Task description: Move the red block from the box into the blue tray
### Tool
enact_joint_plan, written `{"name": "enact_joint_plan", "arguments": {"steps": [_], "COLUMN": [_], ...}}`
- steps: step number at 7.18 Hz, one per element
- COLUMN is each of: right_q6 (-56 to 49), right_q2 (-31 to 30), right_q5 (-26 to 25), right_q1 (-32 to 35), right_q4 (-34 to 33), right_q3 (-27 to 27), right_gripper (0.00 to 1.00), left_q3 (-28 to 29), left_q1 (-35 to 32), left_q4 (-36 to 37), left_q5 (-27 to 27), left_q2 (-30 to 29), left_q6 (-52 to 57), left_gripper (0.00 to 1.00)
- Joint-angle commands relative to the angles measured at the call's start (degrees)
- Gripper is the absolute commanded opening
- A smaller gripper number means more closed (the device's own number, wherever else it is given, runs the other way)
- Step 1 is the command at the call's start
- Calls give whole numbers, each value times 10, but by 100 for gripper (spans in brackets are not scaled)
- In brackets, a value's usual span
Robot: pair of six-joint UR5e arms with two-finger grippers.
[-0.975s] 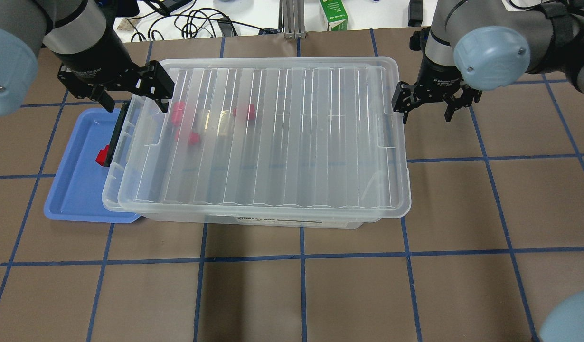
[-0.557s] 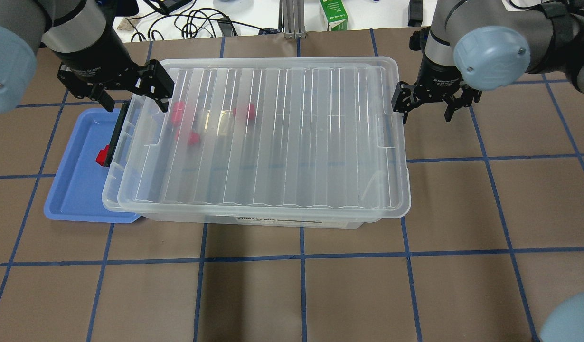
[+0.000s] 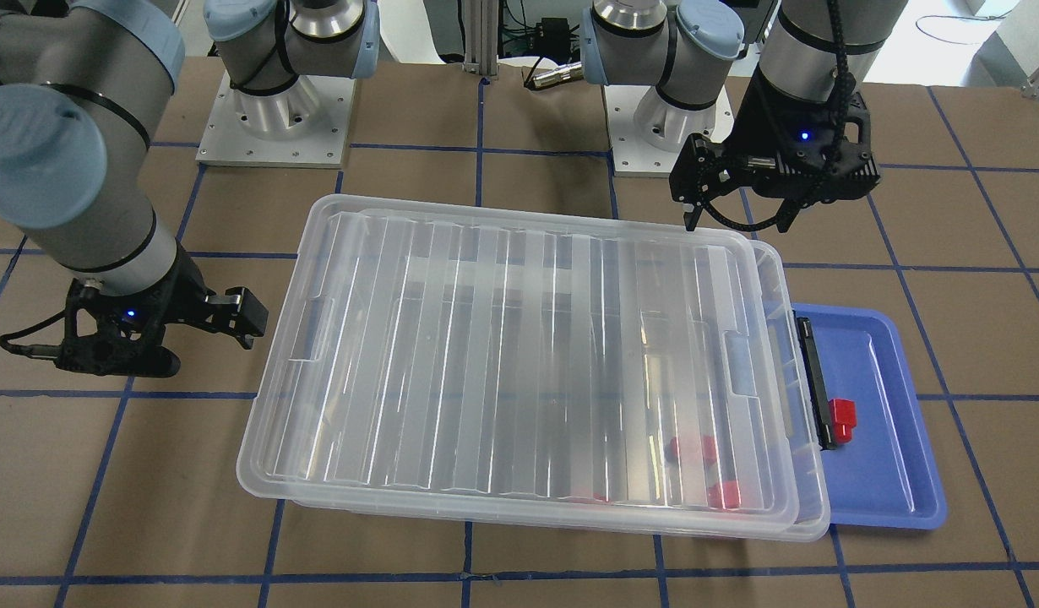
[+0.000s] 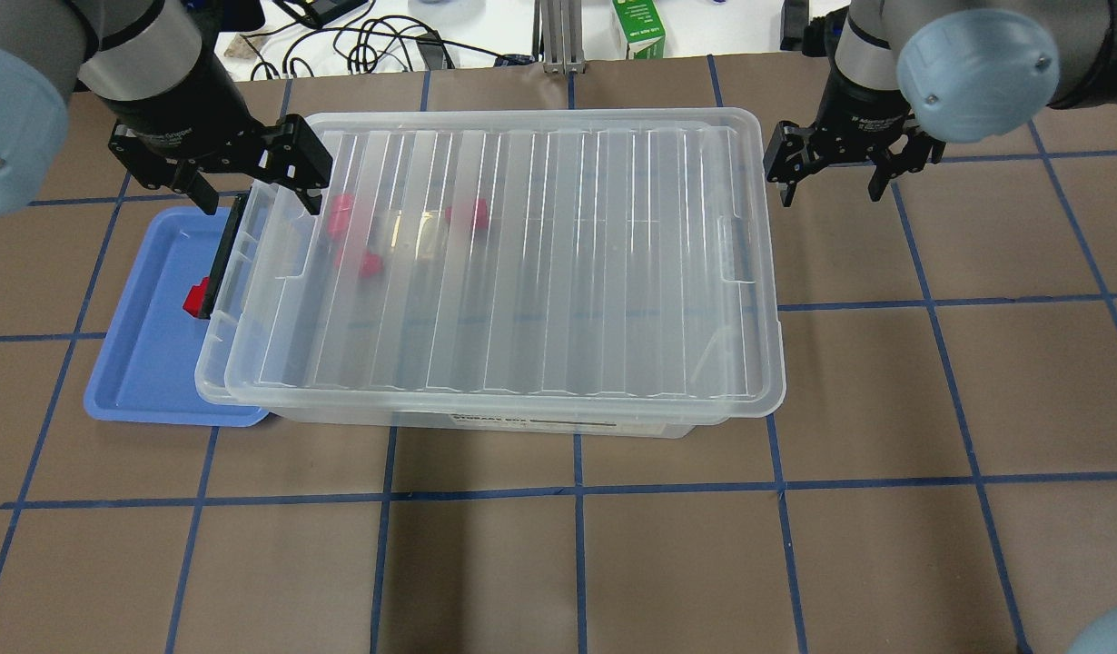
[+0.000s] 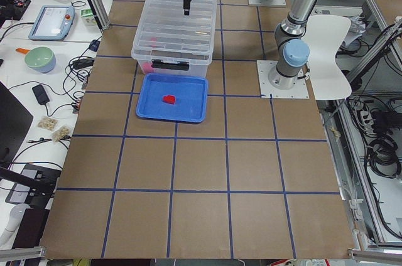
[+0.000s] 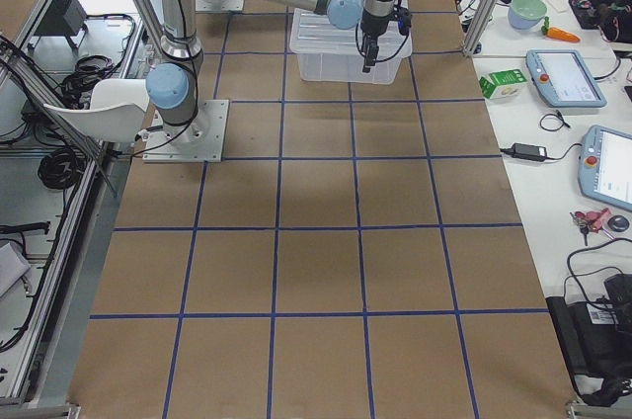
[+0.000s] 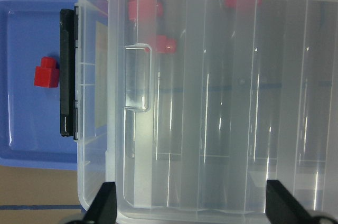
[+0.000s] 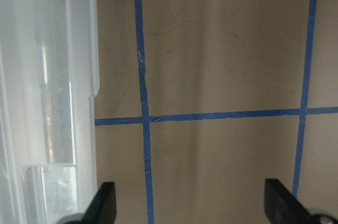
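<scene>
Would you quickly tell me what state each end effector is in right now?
Left end effector: open, holding nothing.
Right end effector: open, holding nothing.

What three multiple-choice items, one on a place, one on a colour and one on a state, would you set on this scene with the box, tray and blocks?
1. Where does the red block outside the box lie? A in the blue tray; B on the bare table; C held in the left fingers.
2. What colour is the box's latch? A blue; B black; C red.
3. How is the lid? A leaning against the tray; B held up by the fingers; C lying on the box.
Answers: 1 A, it sits on the tray's floor beside the latch; 2 B, a black bar on the box's end above the tray; 3 C, its ribbed sheet covers the box.
</scene>
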Motion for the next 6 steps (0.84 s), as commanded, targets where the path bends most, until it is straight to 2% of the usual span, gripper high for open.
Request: {"name": "enact_joint_plan", "arguments": {"steps": [1,3,5,6], "right_q6": [7,12,20,20], "right_q2": [-42,-79,-120,-131], "right_q5": [45,12,12,14], "right_q1": [-1,2,3,3], "right_q4": [16,56,71,99], "right_q3": [-12,-1,3,15], "right_gripper": [100,100,100,100], "left_q3": [0,-6,-11,-9], "left_q1": [0,-1,-3,-3], "left_q4": [0,-2,-1,-1], "left_q5": [0,2,1,1], "left_q2": [2,10,12,14], "left_q6": [0,0,2,3], "left_gripper": [100,100,100,100]}}
